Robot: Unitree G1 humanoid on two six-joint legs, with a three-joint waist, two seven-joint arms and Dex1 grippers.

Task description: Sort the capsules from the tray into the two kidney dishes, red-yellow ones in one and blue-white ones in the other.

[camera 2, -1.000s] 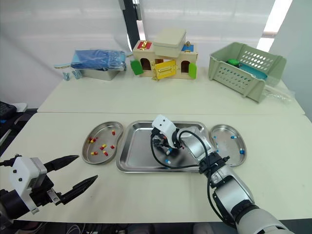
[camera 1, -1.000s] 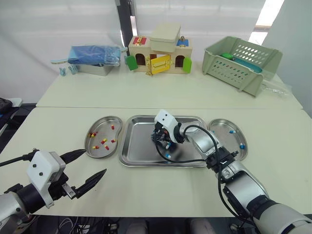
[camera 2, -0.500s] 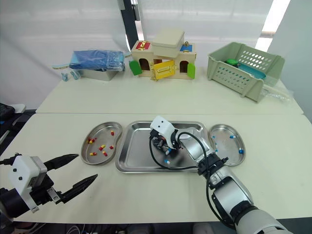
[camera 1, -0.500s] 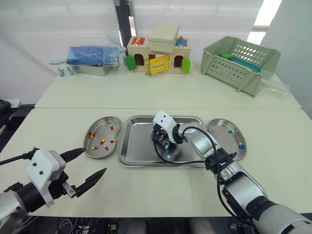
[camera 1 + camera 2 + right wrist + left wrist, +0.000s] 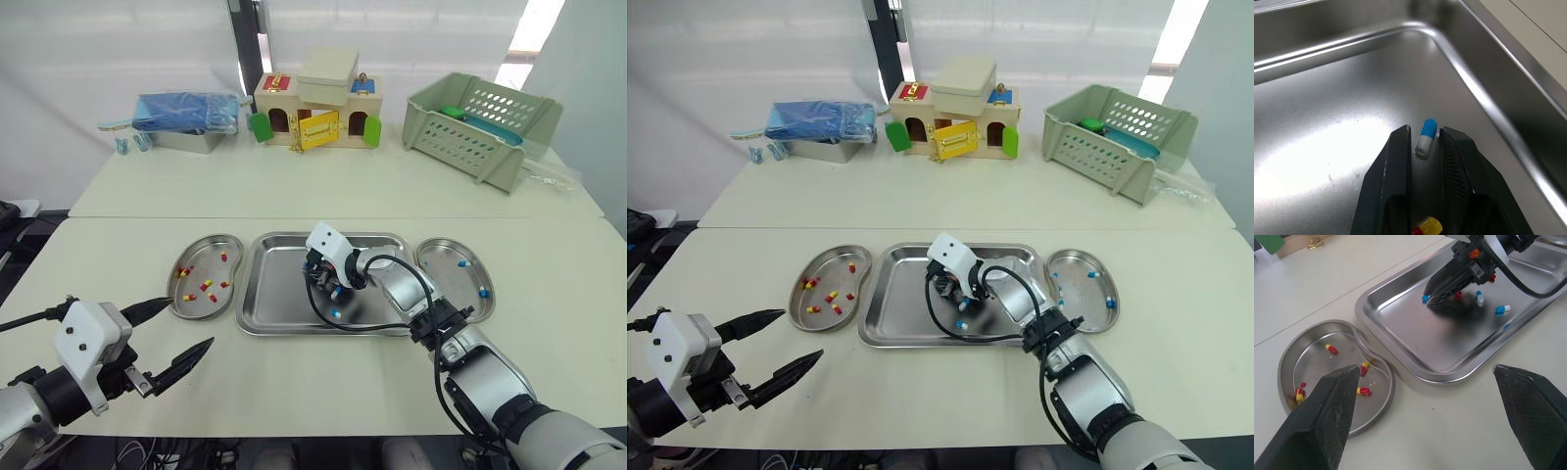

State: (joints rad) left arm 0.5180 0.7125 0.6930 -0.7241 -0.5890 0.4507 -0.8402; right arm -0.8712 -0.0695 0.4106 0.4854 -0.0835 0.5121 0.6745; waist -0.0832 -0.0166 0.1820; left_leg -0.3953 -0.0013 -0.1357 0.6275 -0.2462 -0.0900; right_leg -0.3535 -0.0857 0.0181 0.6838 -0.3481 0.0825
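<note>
My right gripper (image 5: pixel 1425 132) low in the left half of the steel tray (image 5: pixel 257 294), fingertips parted around a blue-white capsule (image 5: pixel 1426 138), red-yellow capsule (image 5: pixel 1428 226) partly cut off behind them, my left gripper (image 5: pixel 188 326) spread wide over the table's near-left edge.

tray (image 5: pixel 1415 338): one
kidney dishes (image 5: pixel 1322 377): two
blue-white capsules (image 5: pixel 1502 309), tray: three
blue-white, 3 o'clock dish: two
red-yellow capsules (image 5: pixel 1362 390), 9 o'clock dish: about six
red-yellow, tray: two
</note>
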